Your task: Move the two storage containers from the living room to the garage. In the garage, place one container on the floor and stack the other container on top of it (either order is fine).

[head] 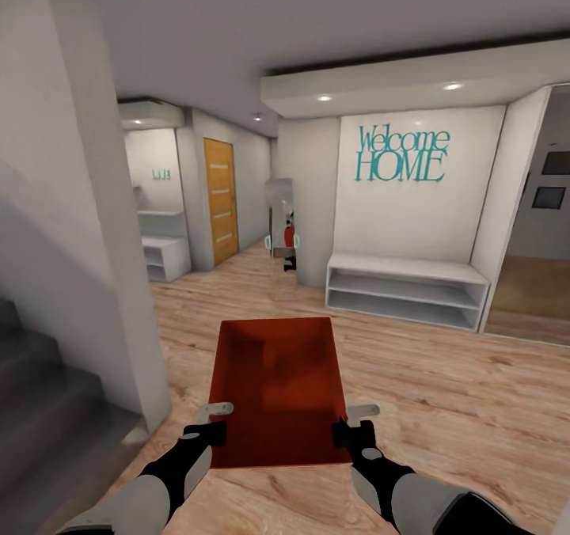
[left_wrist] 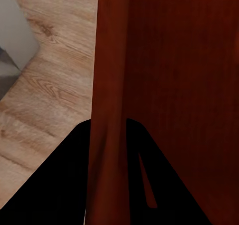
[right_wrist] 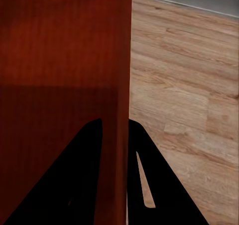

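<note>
The storage container [head: 277, 388], orange-red and open-topped, hangs above the light wood plank floor [head: 443, 392] in a hallway, facing a white shelf bench [head: 405, 290] under a teal "Welcome HOME" sign [head: 400, 155]. The left gripper [head: 215, 420] pinches its left wall, the right gripper [head: 355, 422] its right wall. In the left wrist view, dark fingers [left_wrist: 64, 185] straddle the container's wall. In the right wrist view, the fingers [right_wrist: 74, 180] clamp the opposite wall likewise.
</note>
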Robot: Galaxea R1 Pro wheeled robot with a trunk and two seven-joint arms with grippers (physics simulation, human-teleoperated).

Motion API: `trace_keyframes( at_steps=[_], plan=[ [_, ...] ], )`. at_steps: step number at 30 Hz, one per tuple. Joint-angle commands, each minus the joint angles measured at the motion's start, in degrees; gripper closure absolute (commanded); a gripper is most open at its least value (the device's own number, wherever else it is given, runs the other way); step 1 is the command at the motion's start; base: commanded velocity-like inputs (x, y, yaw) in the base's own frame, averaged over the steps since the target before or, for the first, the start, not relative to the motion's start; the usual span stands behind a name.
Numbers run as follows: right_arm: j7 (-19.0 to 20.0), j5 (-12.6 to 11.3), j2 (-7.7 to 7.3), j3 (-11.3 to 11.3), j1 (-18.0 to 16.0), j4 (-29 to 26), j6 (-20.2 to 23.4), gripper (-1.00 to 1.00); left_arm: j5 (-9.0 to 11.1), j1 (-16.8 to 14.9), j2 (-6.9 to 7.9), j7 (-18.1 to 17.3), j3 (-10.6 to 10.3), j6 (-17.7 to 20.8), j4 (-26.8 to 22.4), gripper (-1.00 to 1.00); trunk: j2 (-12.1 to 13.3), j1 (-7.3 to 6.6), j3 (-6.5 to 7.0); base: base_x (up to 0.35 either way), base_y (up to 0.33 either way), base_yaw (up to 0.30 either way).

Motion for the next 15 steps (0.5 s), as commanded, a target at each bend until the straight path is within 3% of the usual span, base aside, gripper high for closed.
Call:
trace_keyframes(
  at_steps=[1,15],
  plan=[
    [-0.09,0.31,0.00,-3.45,-0.04,-0.13,-0.06,1.00,2.27,-0.03,2.86,0.37,2.71,0.40,-0.22,1.00,-0.06,0.04,-0.08,0.322,0.000,0.000],
    [-0.10,0.31,0.00,-3.45,-0.04,-0.13,-0.06,1.00,2.27,-0.04,2.88,0.37,2.71,0.40,-0.22,1.00,-0.06,0.04,-0.08,0.322,0.000,0.000]
  ],
)
